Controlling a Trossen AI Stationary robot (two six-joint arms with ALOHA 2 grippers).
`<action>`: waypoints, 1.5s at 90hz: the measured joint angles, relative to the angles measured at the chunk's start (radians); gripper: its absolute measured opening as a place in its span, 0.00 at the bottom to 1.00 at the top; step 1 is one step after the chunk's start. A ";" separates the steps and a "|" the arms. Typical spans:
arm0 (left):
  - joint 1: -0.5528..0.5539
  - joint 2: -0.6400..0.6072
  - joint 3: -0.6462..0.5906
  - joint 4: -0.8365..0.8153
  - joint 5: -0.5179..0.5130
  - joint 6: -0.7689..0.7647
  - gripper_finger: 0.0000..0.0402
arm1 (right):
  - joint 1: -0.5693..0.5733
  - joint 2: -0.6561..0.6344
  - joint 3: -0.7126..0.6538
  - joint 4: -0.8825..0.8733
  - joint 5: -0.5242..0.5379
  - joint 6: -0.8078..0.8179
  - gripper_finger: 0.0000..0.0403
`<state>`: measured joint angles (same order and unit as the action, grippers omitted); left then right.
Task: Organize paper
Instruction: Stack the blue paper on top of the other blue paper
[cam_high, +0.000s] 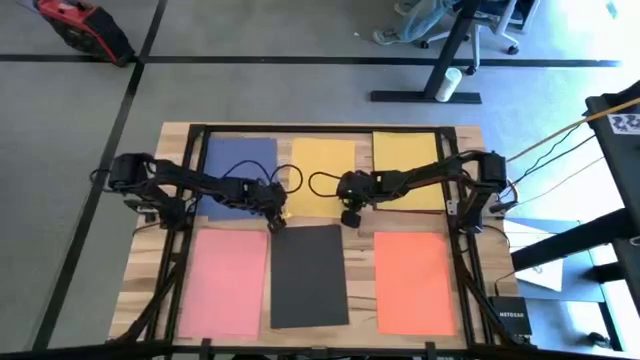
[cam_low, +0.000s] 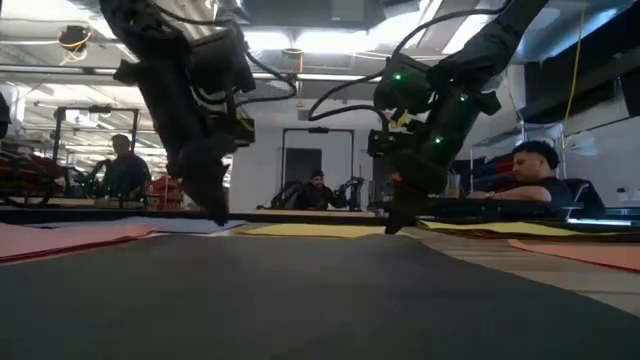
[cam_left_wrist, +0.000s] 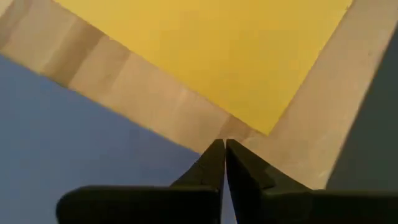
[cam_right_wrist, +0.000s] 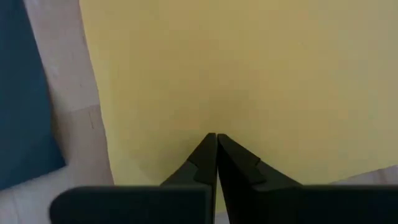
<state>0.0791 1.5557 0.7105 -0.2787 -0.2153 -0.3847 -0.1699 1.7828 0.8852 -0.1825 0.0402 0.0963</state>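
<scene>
Six sheets of paper lie flat on the wooden table (cam_high: 355, 240). Blue (cam_high: 238, 165), yellow (cam_high: 322, 165) and a second yellow (cam_high: 405, 170) make the far row. Pink (cam_high: 222, 282), black (cam_high: 308, 275) and orange (cam_high: 412, 282) make the near row. My left gripper (cam_high: 278, 224) is shut and points down at bare wood beside the middle yellow sheet's near left corner (cam_left_wrist: 267, 127). My right gripper (cam_high: 350, 217) is shut over the same sheet's near right part (cam_right_wrist: 249, 93). My left gripper (cam_left_wrist: 224, 144) points its shut fingertips down at the bare wood strip between the blue and yellow sheets; whether they touch the wood or the yellow corner, I cannot tell. My right gripper (cam_right_wrist: 216, 137) comes from above with shut fingertips onto the middle yellow sheet, close to its near edge (cam_right_wrist: 373, 174). In the low view the tips (cam_low: 390, 226) reach the sheet's surface. The sheet lies flat on the table.
Black frame rails (cam_high: 465, 270) run along the table's left, right and far sides. A dark box (cam_high: 508, 318) sits off the near right corner. Cables loop by both arms over the far row. People (cam_low: 535, 170) sit in the room beyond the table.
</scene>
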 joint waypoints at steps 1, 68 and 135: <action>0.000 0.002 0.000 0.000 0.000 0.000 0.00 | 0.000 0.000 0.000 0.000 0.000 0.000 0.00; 0.003 -0.001 0.003 -0.151 -0.053 -0.026 0.00 | 0.000 0.000 0.000 -0.002 0.000 -0.001 0.00; 0.255 0.086 0.009 0.159 -0.191 -0.053 0.00 | 0.000 0.000 -0.001 -0.001 0.000 -0.009 0.00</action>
<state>0.3345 1.6414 0.7197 -0.1199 -0.4061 -0.4377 -0.1699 1.7828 0.8845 -0.1837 0.0399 0.0875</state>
